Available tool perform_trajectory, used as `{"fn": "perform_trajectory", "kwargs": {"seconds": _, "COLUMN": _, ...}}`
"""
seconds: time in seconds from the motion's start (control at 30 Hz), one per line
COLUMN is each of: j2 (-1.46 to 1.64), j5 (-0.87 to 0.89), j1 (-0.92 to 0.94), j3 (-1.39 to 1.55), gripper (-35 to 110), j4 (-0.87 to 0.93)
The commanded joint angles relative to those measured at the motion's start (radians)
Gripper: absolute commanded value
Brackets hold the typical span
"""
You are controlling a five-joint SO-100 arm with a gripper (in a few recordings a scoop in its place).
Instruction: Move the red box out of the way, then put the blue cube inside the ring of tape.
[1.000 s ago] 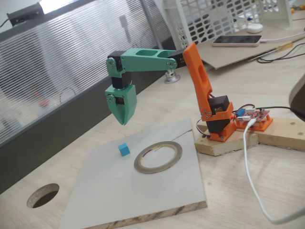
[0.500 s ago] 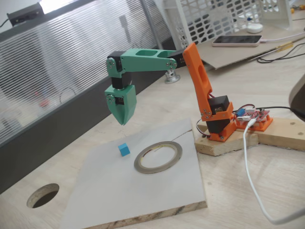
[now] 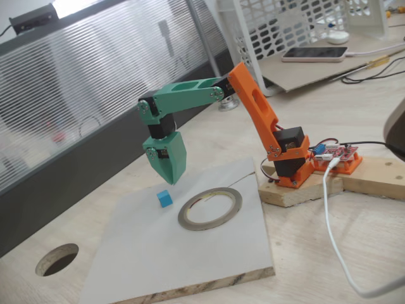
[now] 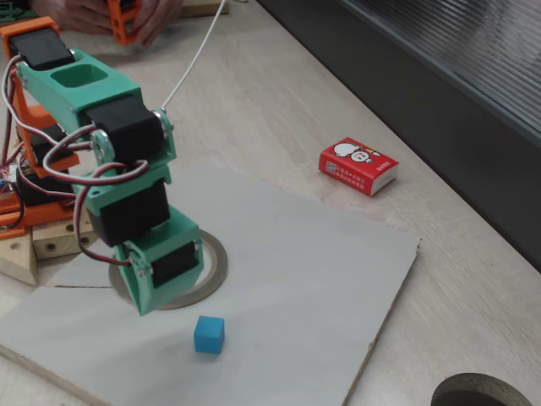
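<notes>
the gripper [image 3: 172, 180] has dropped from mid-frame to just above the blue cube [image 3: 165, 199], fingers apparently pressed together, the ring of tape [image 3: 210, 209] beside it, the red box [image 4: 358, 166] already well aside, so grasping looks next.

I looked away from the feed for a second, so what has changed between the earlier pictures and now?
The arm leaned forward and the gripper came down toward the blue cube; it now hangs just above it, not touching. Nothing was grasped or released. The cube and the ring of tape lie where they were on the grey board. The red box sits off the board on the table.
</notes>
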Motion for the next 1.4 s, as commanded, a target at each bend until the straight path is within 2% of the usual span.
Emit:
{"fn": "perform_trajectory", "kwargs": {"seconds": 0.0, "j2": 0.005, "j5": 0.021, "j1": 0.006, "j3": -0.021, "gripper": 3, "j4": -0.005}}
{"fn": "perform_trajectory", "kwargs": {"seconds": 0.23, "j2": -0.003, "j5": 0.023, "j1": -0.147, "j3": -0.112, "gripper": 3, "j4": -0.126}}
{"fn": "perform_trajectory", "kwargs": {"seconds": 1.07, "j2": -0.005, "j5": 0.023, "j1": -0.137, "j3": -0.006, "gripper": 3, "j4": -0.086}}
{"fn": "perform_trajectory", "kwargs": {"seconds": 1.2, "j2": -0.005, "j5": 0.023, "j1": -0.137, "j3": -0.006, "gripper": 11, "j4": -0.077}}
{"fn": "perform_trajectory", "kwargs": {"seconds": 1.37, "j2": -0.005, "j5": 0.025, "j1": -0.135, "j3": -0.002, "gripper": 30, "j4": -0.074}}
